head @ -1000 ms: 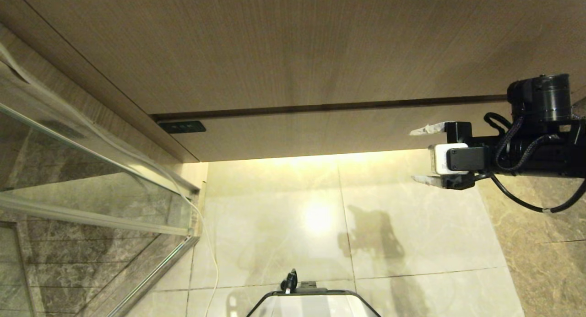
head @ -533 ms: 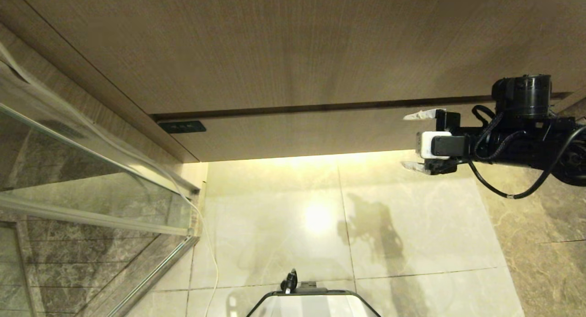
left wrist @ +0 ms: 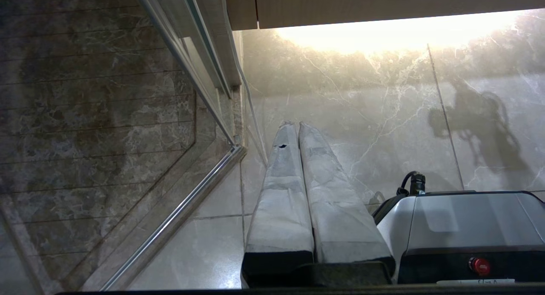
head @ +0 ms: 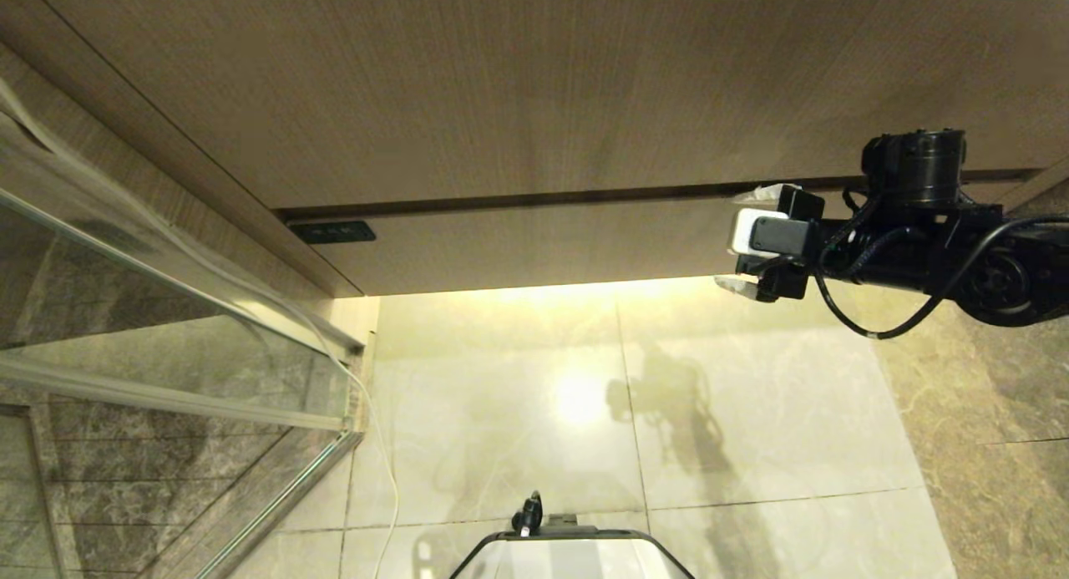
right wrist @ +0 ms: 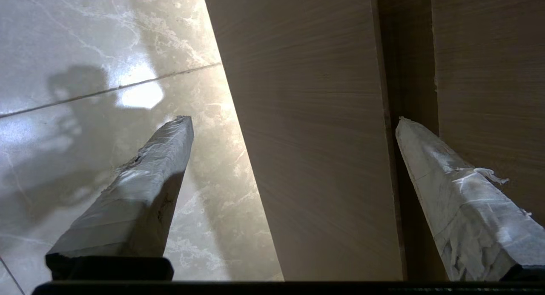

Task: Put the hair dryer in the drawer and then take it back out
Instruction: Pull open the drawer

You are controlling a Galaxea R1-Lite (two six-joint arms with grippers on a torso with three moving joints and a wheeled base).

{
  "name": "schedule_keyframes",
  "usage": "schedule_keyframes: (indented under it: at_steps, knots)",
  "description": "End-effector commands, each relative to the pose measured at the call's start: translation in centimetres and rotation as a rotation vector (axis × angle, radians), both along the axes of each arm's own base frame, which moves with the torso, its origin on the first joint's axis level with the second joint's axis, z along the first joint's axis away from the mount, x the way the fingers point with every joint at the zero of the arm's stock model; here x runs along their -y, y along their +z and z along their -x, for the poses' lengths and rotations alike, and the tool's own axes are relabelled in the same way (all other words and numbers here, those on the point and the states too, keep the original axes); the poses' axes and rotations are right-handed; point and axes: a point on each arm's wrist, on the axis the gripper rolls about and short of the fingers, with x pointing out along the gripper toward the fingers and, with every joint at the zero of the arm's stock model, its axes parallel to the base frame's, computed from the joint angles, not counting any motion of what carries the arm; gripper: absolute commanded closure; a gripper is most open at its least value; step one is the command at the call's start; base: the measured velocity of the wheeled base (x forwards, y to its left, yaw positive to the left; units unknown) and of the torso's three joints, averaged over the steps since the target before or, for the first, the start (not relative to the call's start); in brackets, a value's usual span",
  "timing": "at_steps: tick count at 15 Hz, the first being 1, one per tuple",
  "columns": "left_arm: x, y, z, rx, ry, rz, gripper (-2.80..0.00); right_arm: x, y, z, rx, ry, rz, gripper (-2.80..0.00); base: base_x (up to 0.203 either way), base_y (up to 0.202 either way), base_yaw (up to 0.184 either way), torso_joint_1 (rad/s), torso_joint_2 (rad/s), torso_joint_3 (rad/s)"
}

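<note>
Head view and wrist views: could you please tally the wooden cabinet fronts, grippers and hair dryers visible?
Wooden fronts: 2 (drawer, taller panel)
Grippers: 2 (right gripper open at the drawer, left gripper shut)
Hair dryers: 0
Total: 4

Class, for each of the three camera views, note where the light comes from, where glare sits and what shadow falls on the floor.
Head view: warm light spills from under the drawer, a glare spot shines on the floor tiles, and the arm's shadow falls beside it. Left wrist view: the same strip burns out to white. Right wrist view: a bright reflection with the shadow next to it.
</note>
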Motion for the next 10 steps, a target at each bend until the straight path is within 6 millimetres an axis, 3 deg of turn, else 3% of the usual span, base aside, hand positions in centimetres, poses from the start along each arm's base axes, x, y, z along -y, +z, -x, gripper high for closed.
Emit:
schedule_keyframes:
  at_steps: [1,10]
  knots:
    - [0.0,-0.1,0.0,-0.002,0.000,0.000,0.00,-0.4,-0.6,-0.8,-0.007,0.009,0.006,-2.80,0.000,0.000,0.000,0.000,0.00,0.000]
    - [0.0,-0.1,0.0,-0.002,0.000,0.000,0.00,-1.2,-1.3,-3.7,0.064,0.019,-0.010,-2.80,0.000,0.000,0.000,0.000,0.00,0.000]
